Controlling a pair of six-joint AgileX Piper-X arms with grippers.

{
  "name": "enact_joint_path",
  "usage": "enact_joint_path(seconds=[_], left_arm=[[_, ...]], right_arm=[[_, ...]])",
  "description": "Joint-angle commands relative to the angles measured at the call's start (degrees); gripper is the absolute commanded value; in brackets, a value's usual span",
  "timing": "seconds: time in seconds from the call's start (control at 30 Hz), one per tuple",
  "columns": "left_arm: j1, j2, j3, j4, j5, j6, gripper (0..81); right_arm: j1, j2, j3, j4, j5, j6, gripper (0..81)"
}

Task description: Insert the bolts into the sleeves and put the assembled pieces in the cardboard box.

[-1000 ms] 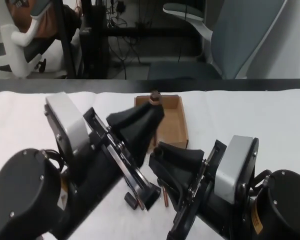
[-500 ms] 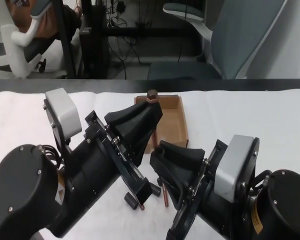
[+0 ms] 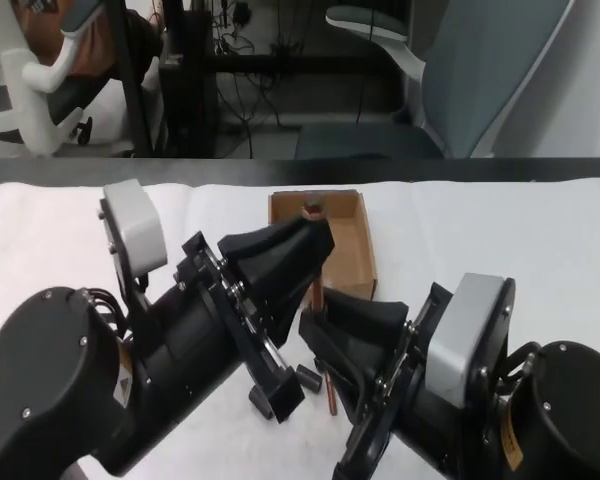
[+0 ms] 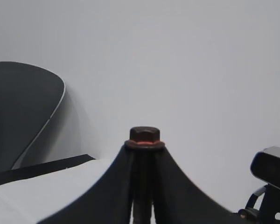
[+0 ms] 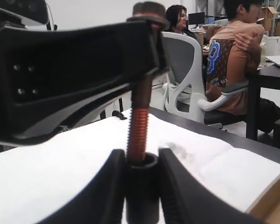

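The left pincer is clamped on a bolt just under its hex head, with the threads hanging down for a straight entry. The right pincer grips a black sleeve upright beneath it, bore upward, and the threaded tip sits at its mouth. The cardboard box stands just beyond on the counter. A spare bolt lies between the arms.

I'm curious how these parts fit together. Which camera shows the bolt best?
The right wrist view: the bolt shows its threaded shank side-on, with the tip in the sleeve. In the left wrist view its head pokes up; in the high view much of it is hidden.
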Motion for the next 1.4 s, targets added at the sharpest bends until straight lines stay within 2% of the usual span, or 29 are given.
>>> enact_joint_path(seconds=[0.0, 0.27, 0.6, 0.67, 0.77, 0.8, 0.83, 0.97, 1.07, 1.13, 1.23, 1.37], left_arm=[[0.14, -0.36, -0.13, 1.52, 1.75, 0.51, 1.8], [0.14, -0.36, 0.01, 3.48, 1.64, 5.14, 1.8], [0.14, -0.36, 0.01, 4.89, 2.41, 5.12, 0.0], [0.14, -0.36, 0.01, 4.85, 3.78, 5.12, 13.0], [0.14, -0.36, 0.01, 4.85, 4.69, 5.12, 48.3], [0.14, -0.36, 0.01, 4.85, 4.69, 5.12, 63.0], [0.14, -0.36, 0.01, 4.69, 4.69, 5.12, 70.0], [0.24, -0.36, 0.01, 0.61, 3.33, 5.12, 70.0], [0.24, -0.77, 0.01, -0.44, 2.18, 4.40, 70.0], [0.24, -0.93, 0.01, 4.23, 2.96, 4.50, 70.0], [0.24, -0.91, -1.41, 19.44, 4.02, 4.51, 70.0], [0.12, -0.41, -10.58, 50.44, 2.18, 8.56, 70.0]], right_arm=[[-0.07, -0.02, -0.62, -1.60, 0.51, -0.08, 0.6], [-0.07, -0.02, -0.62, -1.62, 0.51, 1.44, 0.6], [-0.07, -0.02, -0.62, -2.00, -0.24, 3.44, 0.6], [-0.20, -0.02, -0.62, -2.00, 1.03, 3.44, 0.6], [-0.20, -0.02, -0.62, -2.00, 2.87, 3.30, 0.6], [-0.34, -0.02, -0.62, -2.00, 4.48, 3.30, 0.6], [-0.58, -0.02, -0.62, -2.00, 6.67, 2.53, 0.6], [-3.80, -0.02, -0.62, 2.08, 15.08, 2.07, 0.6], [-7.96, -0.02, -0.62, 8.16, 15.59, 2.10, 0.6], [-10.69, -0.02, -1.43, 12.30, 15.45, 2.10, 0.6], [-15.29, -0.02, -5.33, 21.62, 11.02, 2.10, 0.6], [-20.82, 0.93, -15.56, 41.24, 5.73, -2.03, 0.6]])
